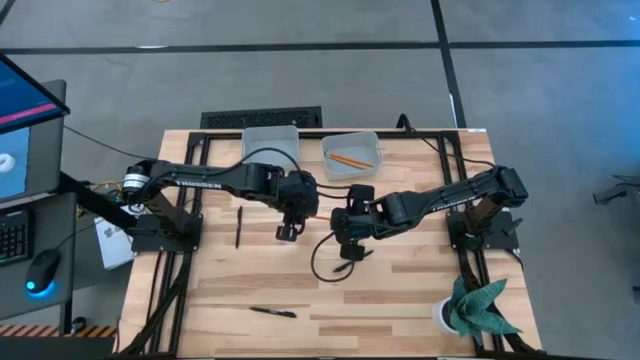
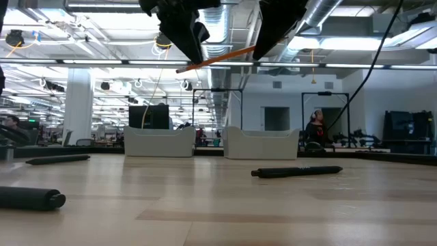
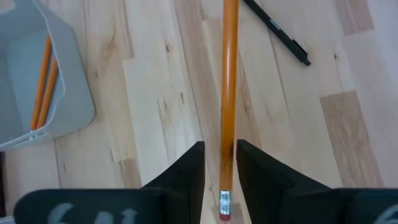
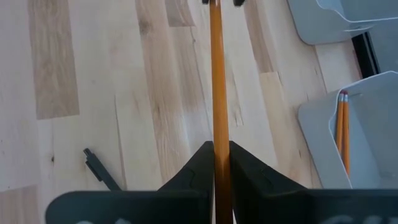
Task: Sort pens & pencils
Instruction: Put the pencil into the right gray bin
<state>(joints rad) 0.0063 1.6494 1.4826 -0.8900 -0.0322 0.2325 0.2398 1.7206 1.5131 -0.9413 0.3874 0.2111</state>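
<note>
An orange pencil (image 2: 218, 58) hangs in the air above the table's middle, nearly level, between both grippers. My right gripper (image 4: 216, 146) is shut on it. My left gripper (image 3: 221, 149) is narrowly open, with a finger on either side of the pencil's eraser end (image 3: 224, 208). Two more orange pencils (image 1: 348, 158) lie in the right grey bin (image 1: 372, 140). The left grey bin (image 1: 270, 140) stands beside it. Three black pens lie flat on the wood: one (image 1: 238, 225) left of my left gripper (image 1: 288, 230), one (image 1: 272, 312) near the near edge, and one (image 2: 297, 171) below my right gripper (image 1: 340, 222). My right gripper pinches the pencil's shaft (image 4: 216, 134) between its two fingers, which lie along the pencil, and the pencil is lifted clear of the table. My left gripper stands around the eraser end; a gap shows beside one finger (image 3: 186, 177), and whether the other finger (image 3: 255, 174) touches the pencil cannot be told.
Both bins stand at the table's far edge. A dark cable loop (image 1: 325, 262) hangs from my right gripper. A green potted plant (image 1: 480, 305) sits at the near right corner. A monitor, keyboard and mouse stand off the table's left side. People show in the room beyond the table.
</note>
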